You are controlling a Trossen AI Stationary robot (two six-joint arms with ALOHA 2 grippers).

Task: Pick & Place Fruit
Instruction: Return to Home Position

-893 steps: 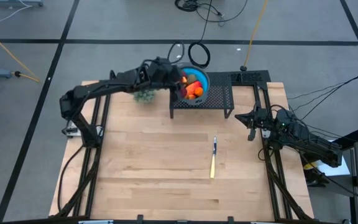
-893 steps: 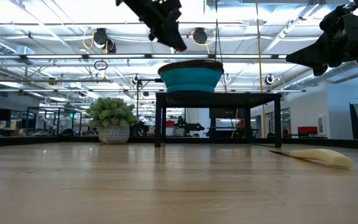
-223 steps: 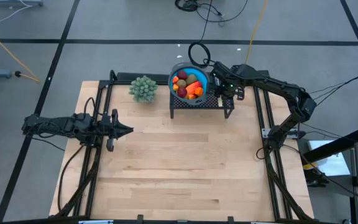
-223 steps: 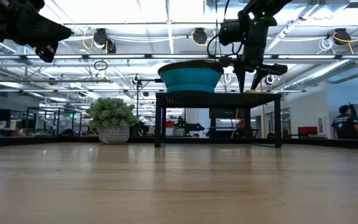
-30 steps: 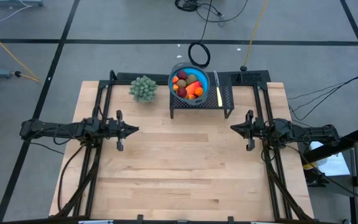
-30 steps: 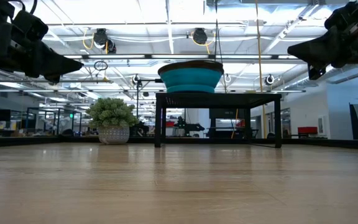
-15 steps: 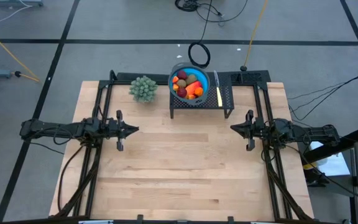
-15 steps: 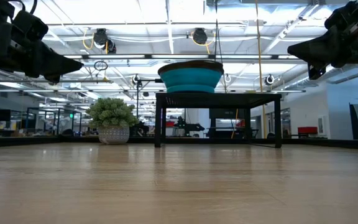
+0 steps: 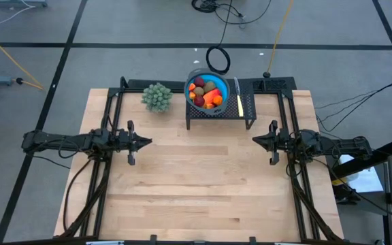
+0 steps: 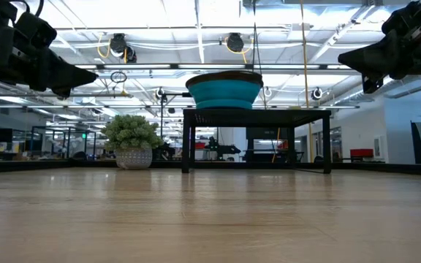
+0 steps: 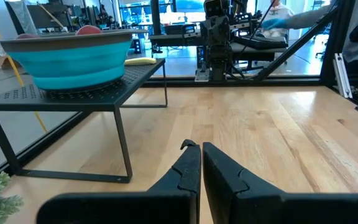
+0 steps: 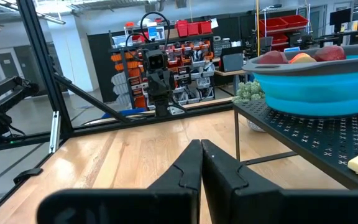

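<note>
High view, with wrist views for the tools. The fruit [image 9: 206, 92] lies heaped in the blue strainer bowl [image 10: 224, 93] on the black shelf [image 9: 248, 109] at the table's [image 9: 196, 190] 12 o'clock edge. The knife [image 9: 238, 98] rests on the shelf just beside the bowl, toward 3 o'clock. My left tool [image 9: 147, 141] hovers at 9 o'clock and my right tool [image 9: 255, 140] at 3 o'clock, each with fingers pressed narrow, holding nothing. All the fruit I can see is in the bowl, so I judge the homing step done; both arms are already parked.
</note>
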